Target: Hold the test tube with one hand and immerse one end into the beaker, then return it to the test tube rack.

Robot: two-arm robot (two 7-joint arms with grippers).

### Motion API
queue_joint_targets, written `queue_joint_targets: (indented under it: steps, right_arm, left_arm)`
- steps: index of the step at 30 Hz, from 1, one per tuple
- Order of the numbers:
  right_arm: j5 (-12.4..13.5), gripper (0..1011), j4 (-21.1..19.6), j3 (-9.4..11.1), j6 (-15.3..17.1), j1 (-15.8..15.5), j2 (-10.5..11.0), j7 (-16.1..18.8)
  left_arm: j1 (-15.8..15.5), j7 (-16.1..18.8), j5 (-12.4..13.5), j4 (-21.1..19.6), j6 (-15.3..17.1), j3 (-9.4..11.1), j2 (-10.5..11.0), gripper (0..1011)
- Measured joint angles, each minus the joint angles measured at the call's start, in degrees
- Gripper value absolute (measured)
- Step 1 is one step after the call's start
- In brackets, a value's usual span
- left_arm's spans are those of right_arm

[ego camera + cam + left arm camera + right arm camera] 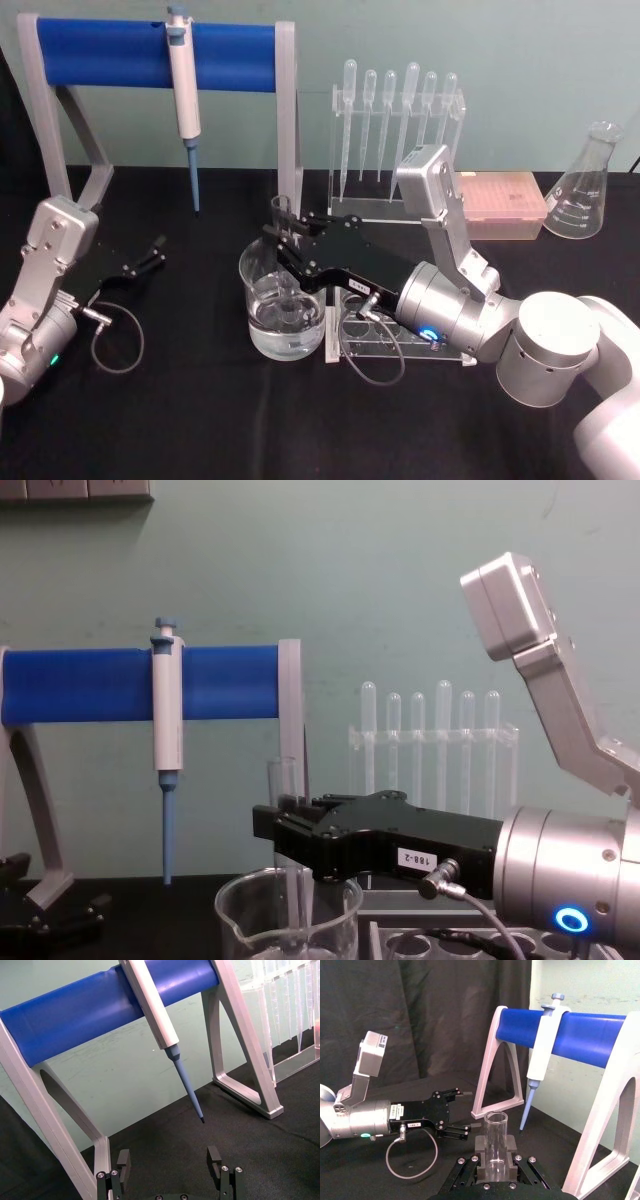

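- The right claw [283, 240] is reaching in from the right and gripping the tube [283, 212], with a black finger closed on each side of the glass.
- The tube is standing upright over the beaker [283, 305]. Its open rim is sticking up above the claw and its lower part is passing down inside the beaker's rim.
- Whether the tip is sitting under the water cannot be told.
- In the chest view the tube [284, 780] is rising clear of the claw [285, 832], and the beaker's [290, 920] spout is pointing left.
- The beaker is sitting just left of the clear rack [400, 340], which is lying under the right wrist.
- The left claw [150, 255] is resting near the bench's [180, 420] left side with its fingers spread and gripping nothing.
- Bare black bench is lying open between the left claw and the beaker, and along the front edge.
- Behind, the micropipette [183, 90] is hanging from the blue stand [100, 42], with its tip just above the bench.
- The pipettes [398, 120] are standing in a row behind the right arm.
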Motion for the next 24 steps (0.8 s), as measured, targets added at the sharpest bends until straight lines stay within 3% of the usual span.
queue_joint_targets:
  steps: [24]
  right_arm:
    - [0.0, 224, 0.0, 0.0, 0.0, 0.0, 0.0, 0.0]
  left_arm:
    - [0.0, 0.0, 0.0, 0.0, 0.0, 0.0, 0.0, 1000]
